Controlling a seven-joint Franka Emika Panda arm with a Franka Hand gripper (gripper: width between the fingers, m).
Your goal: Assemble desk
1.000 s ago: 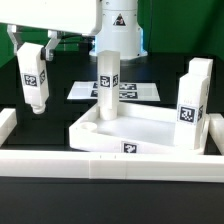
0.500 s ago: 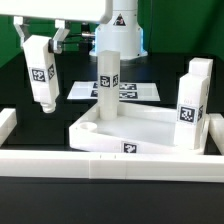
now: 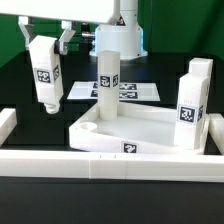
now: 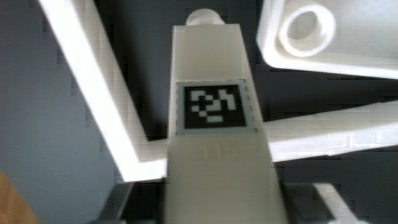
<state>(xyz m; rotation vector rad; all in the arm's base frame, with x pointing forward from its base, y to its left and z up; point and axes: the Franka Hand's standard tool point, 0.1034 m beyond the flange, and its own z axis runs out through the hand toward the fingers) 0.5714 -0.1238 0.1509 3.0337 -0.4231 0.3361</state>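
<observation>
The white desk tabletop [image 3: 150, 128] lies in the middle of the exterior view, a tray with a raised rim. One white leg [image 3: 107, 82] stands upright in its far left corner, and another leg [image 3: 192, 104] stands at its right side. My gripper [image 3: 46, 46] hangs at the exterior view's left, shut on a third tagged leg [image 3: 47, 76] held upright in the air, clear of the tabletop. In the wrist view this leg [image 4: 217, 110] fills the centre between my fingers [image 4: 331, 201], and a round corner socket [image 4: 306, 28] of the tabletop shows beyond it.
A long white border rail [image 3: 110, 162] runs along the front, with an end piece [image 3: 6, 124] at the exterior view's left. The marker board [image 3: 140, 91] lies flat behind the tabletop. The robot's base [image 3: 118, 38] stands at the back.
My gripper has carried the held leg toward the exterior view's right, closer to the tabletop. The standing legs and tabletop have not moved.
</observation>
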